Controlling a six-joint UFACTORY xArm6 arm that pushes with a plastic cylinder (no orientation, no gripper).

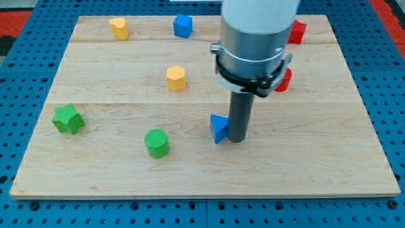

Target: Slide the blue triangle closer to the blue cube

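My tip [236,140]: bare rod, no jaws, touching blue triangle's [218,128] right side | triangle: lower centre, well below blue cube [182,25] | handling: likely light, rigid, may pivot; push from its lower edge, upward-left.

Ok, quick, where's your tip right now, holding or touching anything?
My tip: holds nothing; down at the blue triangle's right side, seemingly touching.
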